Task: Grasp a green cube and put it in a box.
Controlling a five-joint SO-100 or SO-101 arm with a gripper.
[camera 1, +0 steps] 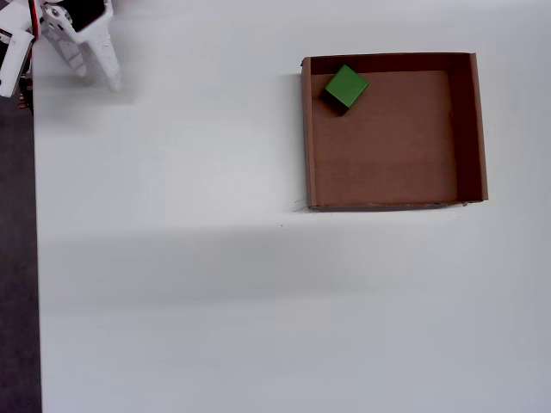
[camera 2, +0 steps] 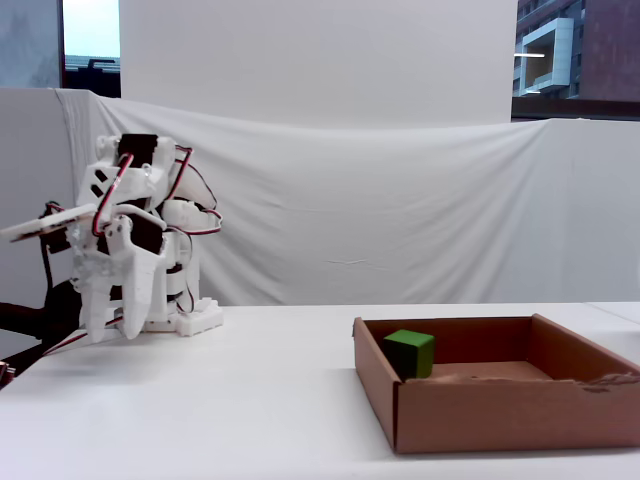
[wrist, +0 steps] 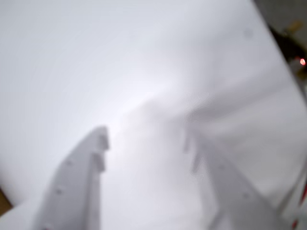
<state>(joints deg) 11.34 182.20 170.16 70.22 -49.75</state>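
- Wrist view: a bare white table filled nearly the whole blurred picture, with a dark strip and a small red light at the right edge. The gripper came in from the bottom, its two white fingers spread well apart, one finger at the left and the other at the right. Only the white surface showed in the gap between them, and they held nothing.
- Overhead view: the white table covered the picture, with a dark band down its left edge. The gripper sat in the top left corner, its fingers apart and empty, well away from the box. The green cube lay inside the box, in its top left corner, close to both walls.
- Fixed view: a white cloth hung behind the table. The arm was folded up at the left with the gripper pointing down, close above the tabletop and touching nothing visible. The green cube rested on the box floor at the far left corner, just beside the left wall of the box.
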